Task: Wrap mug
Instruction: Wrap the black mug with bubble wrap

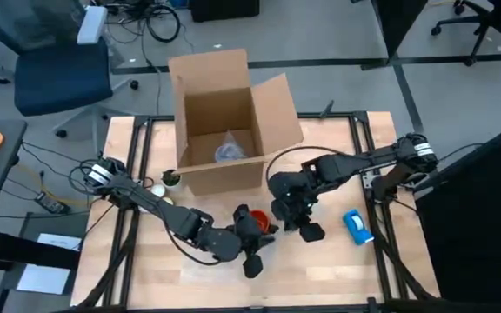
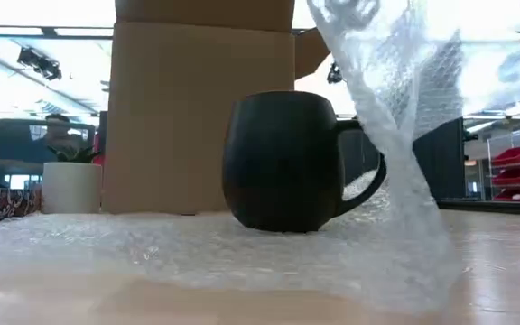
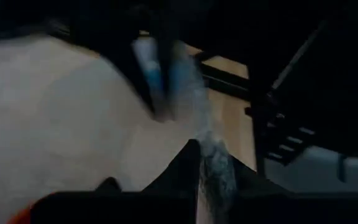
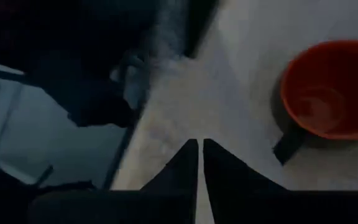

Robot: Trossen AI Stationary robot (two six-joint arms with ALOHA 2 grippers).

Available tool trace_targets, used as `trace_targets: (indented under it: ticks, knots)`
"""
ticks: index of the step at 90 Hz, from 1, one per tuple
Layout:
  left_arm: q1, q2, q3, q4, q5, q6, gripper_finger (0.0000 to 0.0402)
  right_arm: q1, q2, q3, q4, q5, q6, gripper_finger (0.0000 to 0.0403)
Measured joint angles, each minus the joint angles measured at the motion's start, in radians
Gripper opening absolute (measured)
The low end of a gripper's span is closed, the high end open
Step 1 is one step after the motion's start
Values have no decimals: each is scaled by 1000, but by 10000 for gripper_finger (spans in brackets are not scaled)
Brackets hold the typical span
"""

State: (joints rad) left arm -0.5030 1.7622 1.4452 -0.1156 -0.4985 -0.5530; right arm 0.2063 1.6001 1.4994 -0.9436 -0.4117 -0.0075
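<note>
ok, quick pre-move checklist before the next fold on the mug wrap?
1. Mug upright on the bubble wrap: ok, handle out to one side in the low view.
2. Left gripper holding wrap: ok, fingers shut on a strip of it.
3. Right gripper holding wrap: no, its fingers are empty; the sheet lifted beside the mug is held by the left gripper.
4. Mug empty: ok, right wrist view shows only a bare orange inside.
5. Cardboard box open to receive it: ok, flaps up.
6. Tape roll clear of the arms: ok, right of the right gripper.
</note>
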Motion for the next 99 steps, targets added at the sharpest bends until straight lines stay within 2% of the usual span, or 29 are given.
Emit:
trace_targets:
  ticks: [16, 25, 30, 40, 56, 68, 79, 86, 99]
  knots:
    - [2, -2, 0, -4, 4, 1, 0, -11, 0, 0, -4, -19, -15, 0]
    - [7, -5, -1, 50, 24, 25, 0, -13, 7, 0, -21, 77, -37, 0]
    - [7, -9, 0, 68, 26, 34, 0, -17, 17, 0, -22, 80, -45, 0]
    - [11, -13, 0, 68, 26, 40, 0, -15, 26, 0, -6, 17, -45, 0]
    - [20, -13, 0, 56, 24, 44, 0, -12, 42, -14, 1, -165, -4, 0]
    - [20, -13, -6, 12, -9, 26, 0, -15, 44, -16, -33, -36, 0, 0]
    - [23, -13, -12, -72, -79, -13, 0, -26, 51, -16, -51, -101, 14, 0]
    - [25, -13, -13, -155, -131, -53, 0, -28, 50, -16, -65, -92, 22, 0]
    - [29, -13, -13, -256, -211, -93, 0, -30, 32, -16, -70, 129, 22, 0]
